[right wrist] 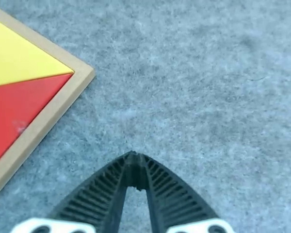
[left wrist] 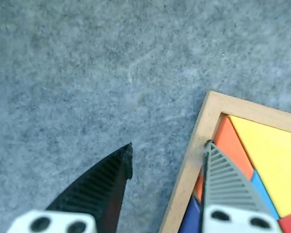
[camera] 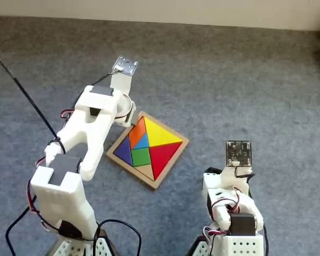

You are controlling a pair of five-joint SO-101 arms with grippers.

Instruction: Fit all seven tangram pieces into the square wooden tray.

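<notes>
The square wooden tray (camera: 173, 161) lies on the carpet, turned like a diamond. Several coloured pieces fill it: a yellow triangle (camera: 159, 133), a red triangle (camera: 163, 156), an orange parallelogram (camera: 138, 132), a green square (camera: 141, 156), a purple triangle (camera: 123, 151). My left gripper (left wrist: 169, 144) is open and straddles the tray's rim (left wrist: 196, 145). Its grey finger (left wrist: 223, 184) is over the orange piece (left wrist: 230, 143); its black finger (left wrist: 104, 187) is over bare carpet. My right gripper (right wrist: 133, 155) is shut and holds nothing, over carpet beside the tray's corner (right wrist: 82, 73).
Grey carpet covers the whole floor around the tray. The left arm (camera: 90, 128) stretches over the tray's left side. The right arm (camera: 232, 200) is folded near its base at the front right. A thin black strip sticks out from the left arm.
</notes>
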